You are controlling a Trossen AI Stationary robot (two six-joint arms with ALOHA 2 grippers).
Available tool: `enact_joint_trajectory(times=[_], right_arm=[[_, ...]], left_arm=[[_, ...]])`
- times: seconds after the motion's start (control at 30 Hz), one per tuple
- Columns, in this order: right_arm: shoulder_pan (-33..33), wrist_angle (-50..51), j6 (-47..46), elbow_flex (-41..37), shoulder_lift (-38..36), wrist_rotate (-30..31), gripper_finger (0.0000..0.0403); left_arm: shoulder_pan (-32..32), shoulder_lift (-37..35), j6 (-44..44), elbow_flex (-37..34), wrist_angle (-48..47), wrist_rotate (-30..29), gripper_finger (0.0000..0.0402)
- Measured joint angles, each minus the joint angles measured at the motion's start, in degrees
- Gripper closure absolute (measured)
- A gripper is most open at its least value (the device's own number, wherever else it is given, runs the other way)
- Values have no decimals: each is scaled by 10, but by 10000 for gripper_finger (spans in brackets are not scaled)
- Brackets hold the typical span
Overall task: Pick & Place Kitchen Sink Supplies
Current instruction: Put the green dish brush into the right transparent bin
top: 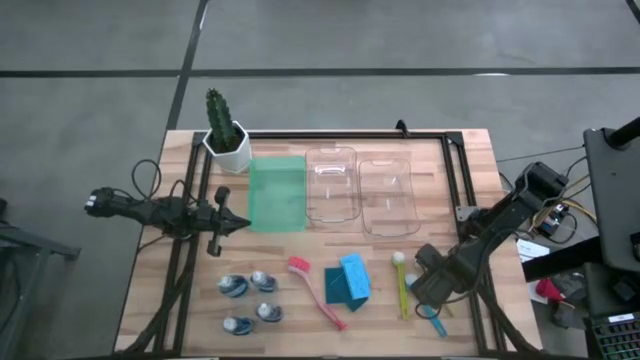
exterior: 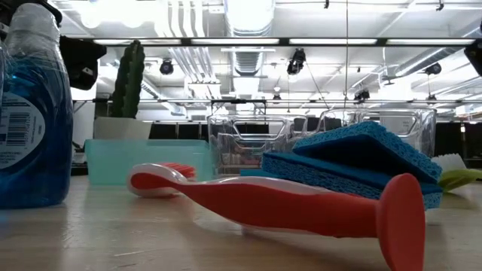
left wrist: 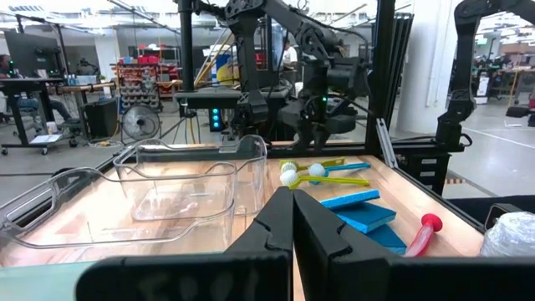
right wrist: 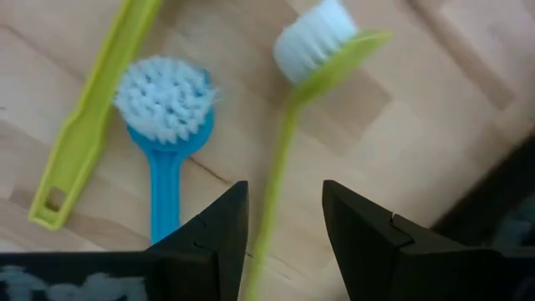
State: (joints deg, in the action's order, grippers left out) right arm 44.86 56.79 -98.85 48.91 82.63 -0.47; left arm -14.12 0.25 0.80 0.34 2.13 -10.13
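Directly below the partly open right gripper, the yellow-green brush handle runs lengthwise between its fingers, near the tabletop's right edge.

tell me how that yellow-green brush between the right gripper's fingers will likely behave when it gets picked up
The yellow-green brush has a long thin handle, so it probably flexes a little and may pivot if gripped off-centre. It looks like light plastic, likely easy to lift. Its white bristle head sits at one end, so that end may droop. The right gripper is open with the handle between its fingers.
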Motion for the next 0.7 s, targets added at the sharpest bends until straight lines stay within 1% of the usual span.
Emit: enact_joint_trajectory(times=[0.1, 0.23, 0.7], right_arm=[[0, -32, -5, -18, 0, 0, 250], [0, -36, -15, -35, 0, -1, 254], [0, -69, -29, -51, 1, 3, 271]], left_arm=[[0, 0, 0, 0, 0, 0, 399], [0, 0, 0, 0, 0, 0, 399], [0, 0, 0, 0, 0, 0, 399]])
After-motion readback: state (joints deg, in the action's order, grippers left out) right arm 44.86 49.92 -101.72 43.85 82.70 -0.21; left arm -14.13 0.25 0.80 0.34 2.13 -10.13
